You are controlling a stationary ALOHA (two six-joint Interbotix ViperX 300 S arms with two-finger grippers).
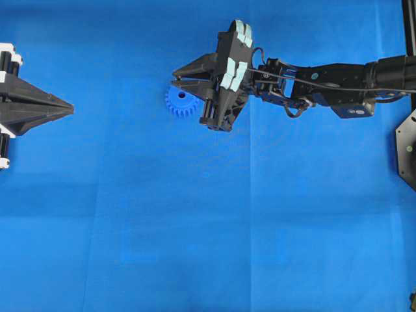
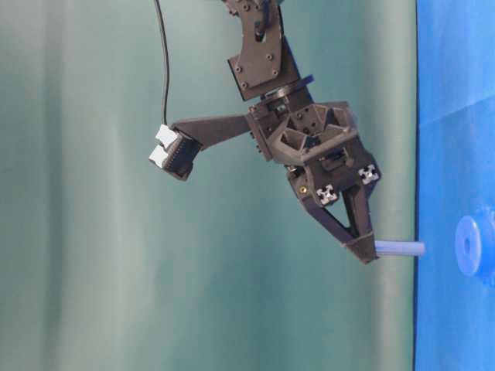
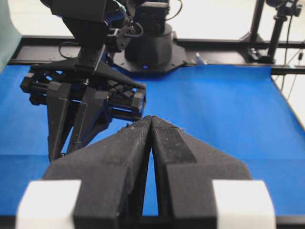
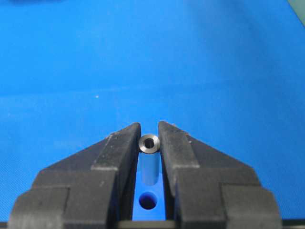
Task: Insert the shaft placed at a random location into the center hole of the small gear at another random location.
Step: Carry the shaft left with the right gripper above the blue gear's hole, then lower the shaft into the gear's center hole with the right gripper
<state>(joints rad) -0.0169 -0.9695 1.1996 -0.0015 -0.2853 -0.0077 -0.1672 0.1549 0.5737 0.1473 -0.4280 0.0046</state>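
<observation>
My right gripper [image 4: 149,131] is shut on the shaft [image 4: 149,143], a blue pin with a grey end, seen end-on between the fingertips. Behind it, in the gap between the fingers, shows the center hole [image 4: 148,202], dark and round. In the table-level view the shaft [image 2: 398,248] sticks out of the right gripper [image 2: 363,251] toward the small gear [image 2: 468,246], its free end a short way off the gear. From overhead, the right gripper [image 1: 175,78] hangs just beside the small gear [image 1: 182,103]. My left gripper [image 1: 69,108] rests shut and empty at the far left.
A blue cloth [image 1: 195,227] covers the table. The right arm [image 1: 325,81] reaches in from the right edge. In the left wrist view the left gripper [image 3: 151,118] faces the right arm's wrist [image 3: 86,95].
</observation>
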